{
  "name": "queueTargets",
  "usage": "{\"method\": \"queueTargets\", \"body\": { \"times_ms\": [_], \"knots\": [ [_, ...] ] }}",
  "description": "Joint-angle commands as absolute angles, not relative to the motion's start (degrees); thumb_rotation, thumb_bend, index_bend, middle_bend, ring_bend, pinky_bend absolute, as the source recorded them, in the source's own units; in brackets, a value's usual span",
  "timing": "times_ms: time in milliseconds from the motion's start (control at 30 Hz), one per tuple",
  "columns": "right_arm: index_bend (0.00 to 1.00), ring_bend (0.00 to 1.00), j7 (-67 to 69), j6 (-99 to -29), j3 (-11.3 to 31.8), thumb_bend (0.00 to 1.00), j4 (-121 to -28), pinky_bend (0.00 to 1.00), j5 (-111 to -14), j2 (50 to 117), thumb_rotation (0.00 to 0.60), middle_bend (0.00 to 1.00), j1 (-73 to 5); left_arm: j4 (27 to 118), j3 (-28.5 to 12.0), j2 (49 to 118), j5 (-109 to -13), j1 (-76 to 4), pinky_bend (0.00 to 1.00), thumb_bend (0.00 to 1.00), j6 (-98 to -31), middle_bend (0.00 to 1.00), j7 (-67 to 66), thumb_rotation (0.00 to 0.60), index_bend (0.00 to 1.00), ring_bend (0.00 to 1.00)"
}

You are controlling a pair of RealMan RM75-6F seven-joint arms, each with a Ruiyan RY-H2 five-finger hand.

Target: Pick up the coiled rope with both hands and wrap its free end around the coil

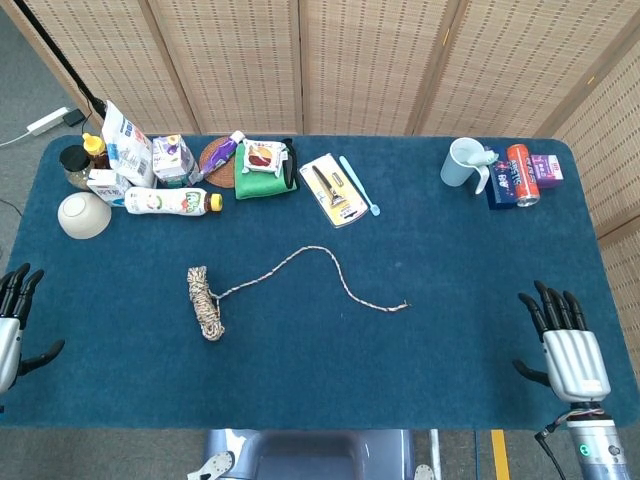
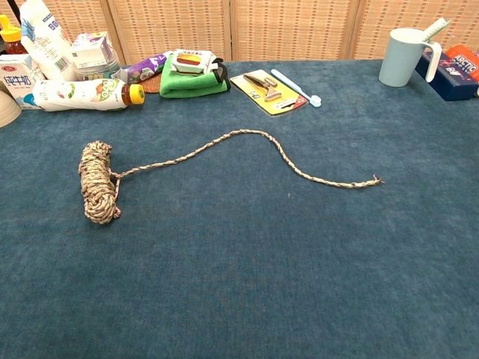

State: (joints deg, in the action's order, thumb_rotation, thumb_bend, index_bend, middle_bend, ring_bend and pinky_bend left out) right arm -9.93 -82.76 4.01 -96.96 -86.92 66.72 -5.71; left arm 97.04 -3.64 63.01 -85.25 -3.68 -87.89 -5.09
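The coiled rope (image 1: 205, 303) (image 2: 98, 182) lies on the blue table, left of centre. Its free end trails right in a curve and stops at a frayed tip (image 1: 404, 305) (image 2: 372, 179). My left hand (image 1: 12, 327) hangs open at the table's left edge, far from the coil, holding nothing. At the right front edge, my right hand (image 1: 566, 343) is open with straight fingers, well to the right of the rope's tip. Neither hand appears in the chest view.
Along the back left stand a bowl (image 1: 84, 215), bottles and cartons (image 1: 128, 160), a lying bottle (image 1: 172, 201) and a green cloth (image 1: 264, 170). A yellow card with a tool (image 1: 332, 188) lies at back centre. A mug (image 1: 465, 163) and a can (image 1: 522, 174) stand back right.
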Motion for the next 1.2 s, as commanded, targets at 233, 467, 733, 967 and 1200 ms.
{"method": "queueTargets", "body": {
  "times_ms": [233,467,733,967,1200],
  "knots": [
    [0.33,0.0,-8.88,-72.68,6.01,0.05,-98.88,0.0,-84.33,69.06,0.6,0.0,-12.54,97.04,-3.8,63.23,-84.23,-3.99,0.0,0.15,-86.95,0.0,-5.55,0.6,0.0,0.0],
    [0.33,0.0,-13.07,-64.7,8.4,0.19,-98.91,0.0,-79.08,71.96,0.6,0.0,-18.4,97.04,-4.15,63.06,-82.94,-4.48,0.0,0.15,-85.71,0.0,-5.51,0.6,0.0,0.0],
    [0.33,0.0,-17.59,-58.29,11.12,0.33,-97.47,0.0,-70.72,76.41,0.6,0.0,-24.22,96.89,-4.51,63.19,-81.16,-5.27,0.0,0.15,-83.81,0.0,-5.92,0.6,0.0,0.0],
    [0.35,0.0,-20.08,-55.5,12.16,0.36,-95.89,0.0,-65.76,81.08,0.6,0.0,-27.99,96.85,-4.69,63.4,-80.22,-5.8,0.0,0.16,-82.78,0.0,-6.49,0.6,0.0,0.0],
    [0.36,0.0,-22.96,-54.74,13.06,0.36,-93.59,0.0,-60.73,85.77,0.6,0.0,-31.28,96.85,-4.85,63.46,-79.47,-5.97,0.0,0.16,-82.44,0.0,-6.68,0.6,0.0,0.0]
  ]
}}
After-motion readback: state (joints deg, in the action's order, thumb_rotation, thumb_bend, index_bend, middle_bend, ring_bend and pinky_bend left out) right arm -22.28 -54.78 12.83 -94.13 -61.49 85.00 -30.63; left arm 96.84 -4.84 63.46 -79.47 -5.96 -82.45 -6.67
